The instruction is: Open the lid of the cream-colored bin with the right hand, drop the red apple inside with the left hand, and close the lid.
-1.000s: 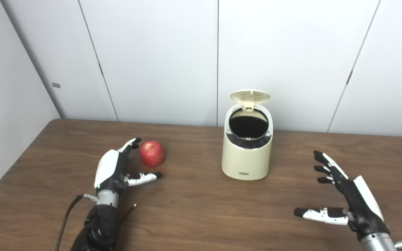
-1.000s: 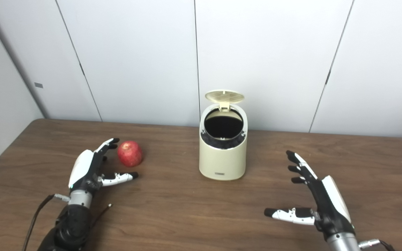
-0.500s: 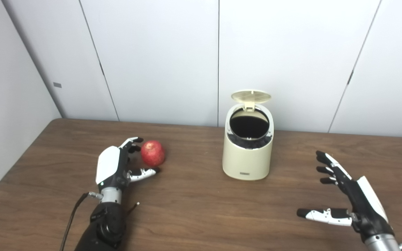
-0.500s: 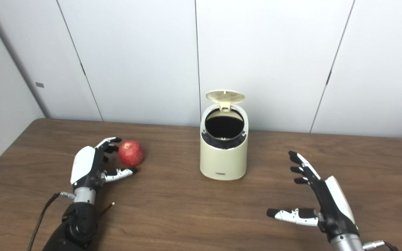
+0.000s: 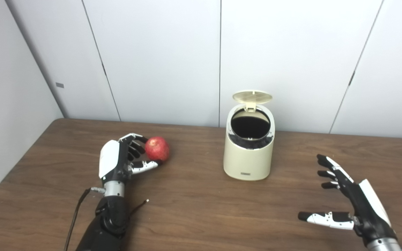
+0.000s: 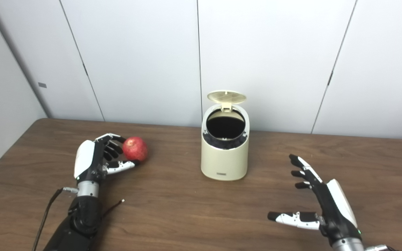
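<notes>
The cream-colored bin (image 5: 249, 153) stands upright at the middle back of the wooden table (image 5: 194, 209). Its round lid (image 5: 252, 97) is tipped up and open, and the dark inside shows. My left hand (image 5: 119, 160) is shut on the red apple (image 5: 157, 148), left of the bin, with the fingers curled behind it and the thumb under it. The apple appears still on the table. My right hand (image 5: 351, 195) is open and empty, fingers spread, low over the table to the front right of the bin.
White wall panels (image 5: 159, 59) stand close behind the table's back edge. A grey wall (image 5: 5, 97) closes the left side. A thin cable (image 5: 73, 216) runs along my left forearm.
My left hand closed its fingers on the apple and shifted it slightly to the right. My right hand drew back a little toward the front. The camera shifted slightly.
</notes>
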